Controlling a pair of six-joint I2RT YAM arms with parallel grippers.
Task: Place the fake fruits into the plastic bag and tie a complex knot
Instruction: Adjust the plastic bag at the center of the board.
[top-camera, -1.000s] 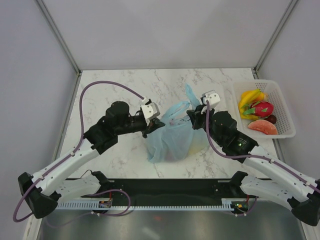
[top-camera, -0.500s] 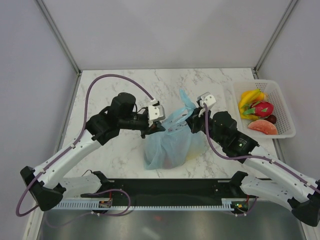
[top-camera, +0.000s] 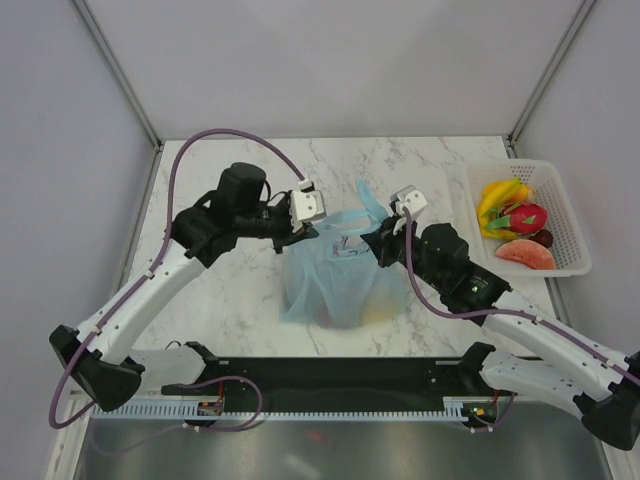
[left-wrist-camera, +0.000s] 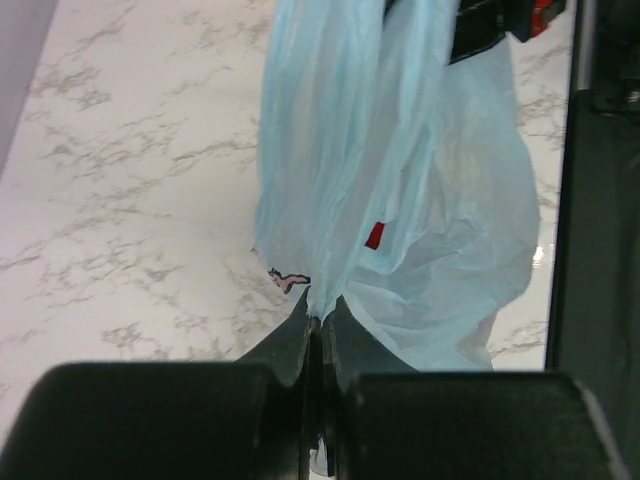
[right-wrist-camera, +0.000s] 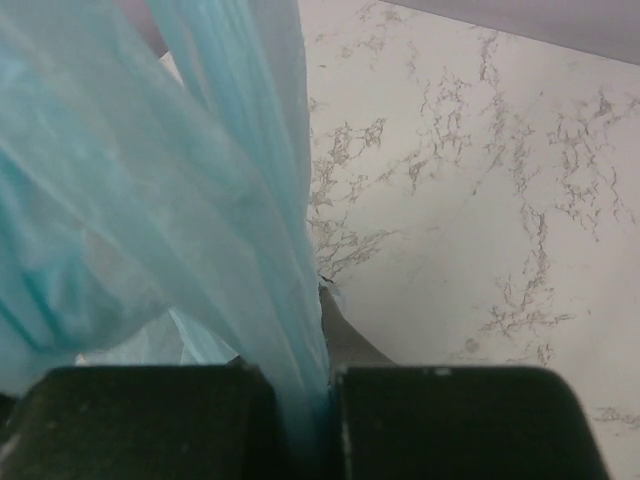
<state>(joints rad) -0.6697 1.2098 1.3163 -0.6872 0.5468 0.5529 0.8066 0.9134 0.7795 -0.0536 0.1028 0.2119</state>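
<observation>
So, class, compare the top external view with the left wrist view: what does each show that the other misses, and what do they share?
Only the top view: the white basket holding fake fruits on the right. Only the left wrist view: the left fingers pinched shut on the plastic bag, and a small red mark on it. Both: that light-blue bag and the marble table.

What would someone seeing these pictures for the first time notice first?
First, the thin translucent light-blue plastic bag in the middle of the white marble table, held up between the left gripper and the right gripper, both shut on its top edges. Next, the white mesh plastic basket at the table's right side, holding yellow plastic bananas, a pink-red dragon fruit and an orange-red fruit slice.
</observation>
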